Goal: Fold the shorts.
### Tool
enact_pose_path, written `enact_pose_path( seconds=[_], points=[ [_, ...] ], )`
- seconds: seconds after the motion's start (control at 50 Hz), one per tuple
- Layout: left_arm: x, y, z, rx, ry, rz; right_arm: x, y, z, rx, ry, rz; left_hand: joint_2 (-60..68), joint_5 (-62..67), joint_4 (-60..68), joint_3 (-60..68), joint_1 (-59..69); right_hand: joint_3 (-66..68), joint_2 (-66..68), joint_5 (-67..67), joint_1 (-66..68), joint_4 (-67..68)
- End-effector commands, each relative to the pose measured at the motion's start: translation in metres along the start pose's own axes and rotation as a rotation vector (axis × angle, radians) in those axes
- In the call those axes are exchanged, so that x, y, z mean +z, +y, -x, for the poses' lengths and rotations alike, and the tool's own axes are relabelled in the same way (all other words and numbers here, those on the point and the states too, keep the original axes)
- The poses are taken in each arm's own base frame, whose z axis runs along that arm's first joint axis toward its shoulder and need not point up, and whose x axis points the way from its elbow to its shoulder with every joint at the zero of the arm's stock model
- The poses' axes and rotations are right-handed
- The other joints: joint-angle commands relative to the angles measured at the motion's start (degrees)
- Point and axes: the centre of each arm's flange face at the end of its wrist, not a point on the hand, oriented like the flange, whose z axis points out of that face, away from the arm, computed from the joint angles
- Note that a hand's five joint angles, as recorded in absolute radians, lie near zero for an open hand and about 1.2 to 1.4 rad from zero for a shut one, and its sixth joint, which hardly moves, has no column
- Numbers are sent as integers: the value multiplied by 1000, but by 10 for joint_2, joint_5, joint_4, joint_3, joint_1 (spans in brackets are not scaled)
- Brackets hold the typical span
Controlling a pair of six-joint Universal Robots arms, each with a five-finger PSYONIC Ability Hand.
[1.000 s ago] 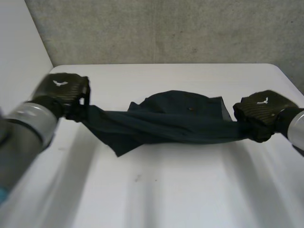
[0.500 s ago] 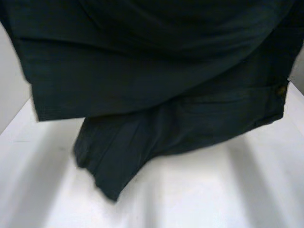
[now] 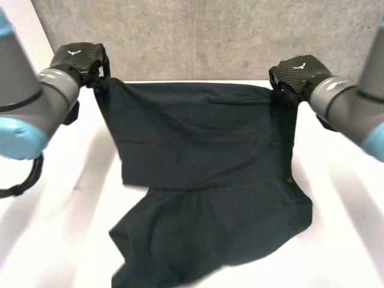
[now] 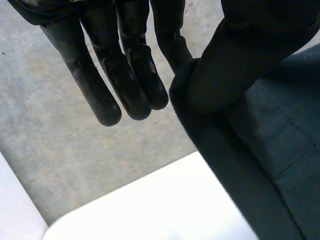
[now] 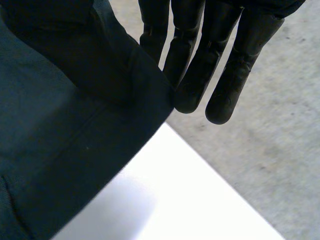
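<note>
**foldnoob:** How far along are you with the shorts?

**me:** Barely started, I'd say. The shorts (image 3: 198, 162) hang spread out between my two hands. The top edge is pulled straight above the far side of the counter (image 3: 54, 240), and the lower part is slumped and rumpled on the counter nearer to me. I can't see a tidy fold yet, so laying them flat and doing the actual folding is all left to do.

**foldnoob:** And the grip?

**me:** My left hand (image 3: 78, 58) has the left top corner. The fingers (image 4: 125, 85) are mostly straight, and the corner is nipped between my thumb and the finger next to it. My right hand (image 3: 298, 73) mirrors that on the right top corner. The fingers (image 5: 197, 75) are straight-ish there too, and the cloth looks pinched on the thumb side. Neither hand touches the counter.
</note>
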Motion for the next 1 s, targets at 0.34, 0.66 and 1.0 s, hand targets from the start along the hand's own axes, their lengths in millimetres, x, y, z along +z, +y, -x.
enact_pose_path(
  seconds=[0.34,0.66,1.0],
  points=[
    [81,44,-30,237,-128,-287,62,22,19,-108,215,-217,-586,-565,-588,-582,-540,-590,-567,-562,-453,-583],
    [-64,52,-22,222,-2,98,-53,63,39,-52,-141,167,-560,-540,-562,-556,-515,-536,-512,-508,-398,-528],
    [-200,113,-46,93,188,404,-99,132,54,-39,-284,201,-389,-368,-391,-385,-343,-302,-278,-274,-164,-294]
  ],
)
